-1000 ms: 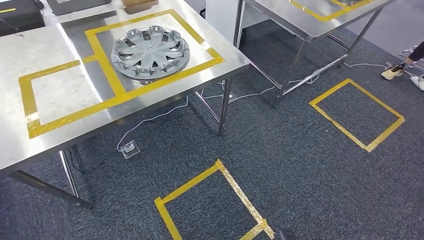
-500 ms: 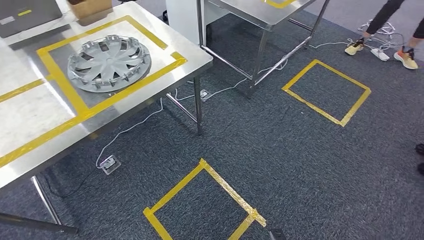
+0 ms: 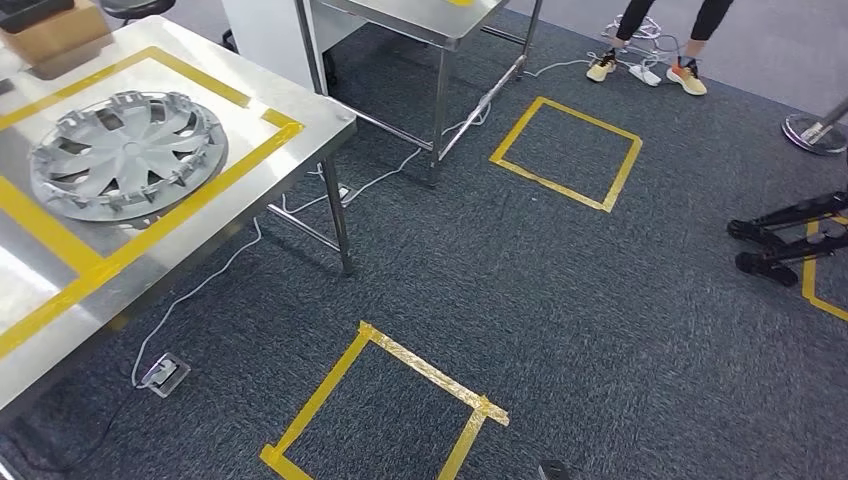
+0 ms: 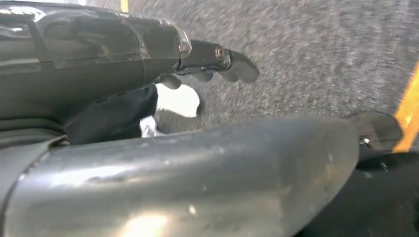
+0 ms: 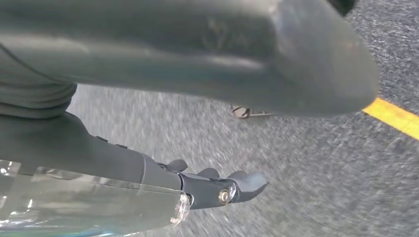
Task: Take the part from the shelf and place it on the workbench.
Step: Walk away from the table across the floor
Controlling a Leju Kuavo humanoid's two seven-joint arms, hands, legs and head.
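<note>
The part, a grey hubcap [image 3: 125,150], lies flat on the steel workbench [image 3: 60,290] at the left, inside a yellow tape frame. My left hand [image 4: 163,54] hangs over the dark carpet with its fingers [image 4: 237,64] stretched out and nothing in it. My right hand [image 5: 148,173] also hangs over the carpet, its fingers [image 5: 242,182] extended and apart from the thick thumb [image 5: 222,54], holding nothing.
A second steel table [image 3: 420,15] stands behind. Yellow tape squares [image 3: 385,400] [image 3: 567,150] mark the carpet. A person's feet [image 3: 650,68] are at the back, a black stand's legs [image 3: 790,235] at the right. A floor socket [image 3: 160,373] and cable lie under the workbench; a cardboard box [image 3: 55,35] sits on it.
The whole picture has shifted left: my view has turned to the right. The hubcap stays put on the workbench, and a black stand has come into the picture.
</note>
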